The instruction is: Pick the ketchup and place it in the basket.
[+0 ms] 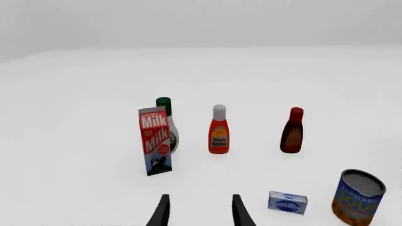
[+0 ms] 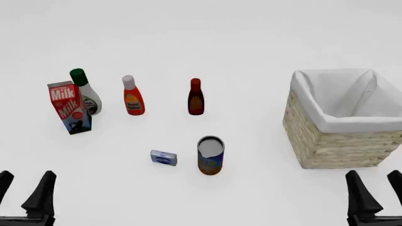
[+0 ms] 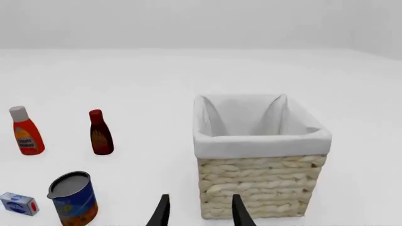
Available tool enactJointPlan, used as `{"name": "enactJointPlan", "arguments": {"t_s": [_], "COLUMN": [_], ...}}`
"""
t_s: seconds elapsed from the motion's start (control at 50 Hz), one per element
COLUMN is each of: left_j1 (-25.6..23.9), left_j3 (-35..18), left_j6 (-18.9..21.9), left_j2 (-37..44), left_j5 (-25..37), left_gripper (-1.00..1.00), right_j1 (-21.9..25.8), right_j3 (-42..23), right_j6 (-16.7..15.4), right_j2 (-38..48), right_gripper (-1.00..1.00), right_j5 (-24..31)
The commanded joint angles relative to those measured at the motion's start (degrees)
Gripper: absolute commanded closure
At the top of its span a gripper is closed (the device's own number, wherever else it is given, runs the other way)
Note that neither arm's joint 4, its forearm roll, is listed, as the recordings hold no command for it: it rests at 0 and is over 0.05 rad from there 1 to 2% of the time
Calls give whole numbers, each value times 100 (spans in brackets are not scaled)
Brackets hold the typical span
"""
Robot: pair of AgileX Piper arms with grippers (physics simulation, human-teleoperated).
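- The left gripper (image 2: pixel 25 190) sits at the near left edge of the front view, its dark fingers (image 2: pixel 43 192) spread with nothing between them; the arm behind is cut off by the frame.
- The right gripper (image 2: pixel 379 190) at the near right edge is likewise spread and empty, only its fingers showing.
- The ketchup (image 2: pixel 132 96) stands upright on the white surface (image 2: pixel 251 42), far left of centre, apart from both grippers.
- The milk carton (image 2: pixel 69 107) partly hides a white bottle with green cap (image 2: pixel 84 89) behind it.
- A dark-red bottle (image 2: pixel 195 97) stands right of the ketchup.
- Nearer stand a can (image 2: pixel 210 155) and a small blue box (image 2: pixel 163 157); their labels are too blurred to read.
- The basket (image 2: pixel 336 141) stands at the right, its right side cut by the frame edge.
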Motion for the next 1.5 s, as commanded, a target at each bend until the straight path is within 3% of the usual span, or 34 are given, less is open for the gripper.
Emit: {"name": "enactJointPlan", "arguments": {"t_s": [0.02,0.06,0.08,0.16,0.24,0.34,0.36,0.58,0.64,0.7,0.92,0.96,1.5], "left_j1": [111,177,207,200,359,362,337,266,225,5,-235,-273,-454], "left_j3": [-173,-271,-293,-457,-772,-1040,-1204,-1907,-2256,-2657,-3631,-3819,-5639], "left_j6": [-229,-484,-465,-391,-515,-510,-687,-498,-385,-609,-658,-816,-416], "left_j2": [56,116,474,642,1658,2080,2524,3703,3906,4204,4748,5005,6231], "left_j5": [63,88,-95,-133,-541,-653,-746,-935,-804,-606,-63,71,1078], "left_gripper": [-100,-100,-100,-100,-100,-100,-100,-100,-100,-100,-100,-100,-100], "right_j1": [15,37,47,50,67,88,89,33,24,41,-3,-9,-25], "right_j3": [3,5,8,7,7,7,8,8,6,11,9,10,7], "right_j6": [34,28,48,44,35,27,32,150,144,169,191,218,273], "right_j2": [118,154,167,191,163,220,215,219,200,238,233,298,371], "right_gripper": [-100,-100,-100,-100,-100,-100,-100,-100,-100,-100,-100,-100,-100], "right_j5": [-40,-55,-61,-76,-66,-118,-114,-120,-107,-140,-132,-176,-240]}}
